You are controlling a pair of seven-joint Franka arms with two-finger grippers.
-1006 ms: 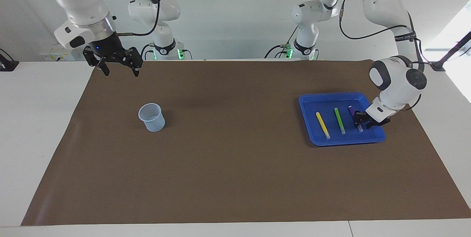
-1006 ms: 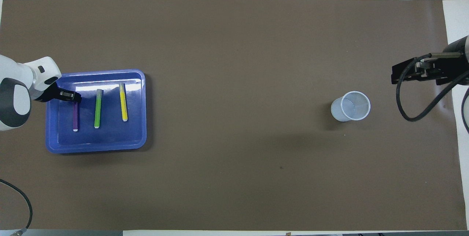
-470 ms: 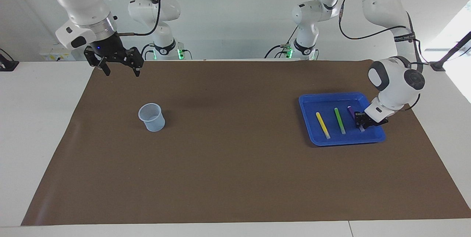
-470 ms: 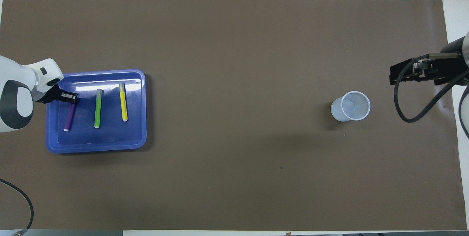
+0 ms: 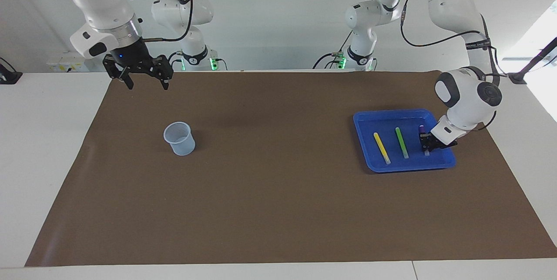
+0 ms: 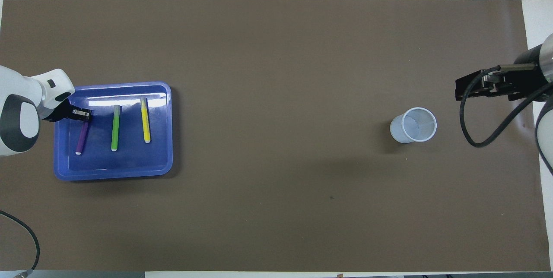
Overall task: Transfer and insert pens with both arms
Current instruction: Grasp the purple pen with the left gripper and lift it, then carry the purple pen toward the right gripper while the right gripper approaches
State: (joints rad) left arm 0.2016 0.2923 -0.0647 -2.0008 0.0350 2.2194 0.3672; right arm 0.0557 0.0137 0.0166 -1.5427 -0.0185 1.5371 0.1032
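Clamping the purple pen (image 5: 421, 129) in the blue tray (image 5: 363, 124), the left gripper (image 5: 425, 143) grips; the right gripper (image 5: 145, 81) hangs spread apart over the mat's edge

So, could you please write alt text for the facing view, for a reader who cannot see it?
The left gripper is shut on the purple pen in a blue tray that also holds a green pen and a yellow pen. At the other end of the brown mat the right gripper waits in the air, jaws open, with a pale cup standing on the mat.
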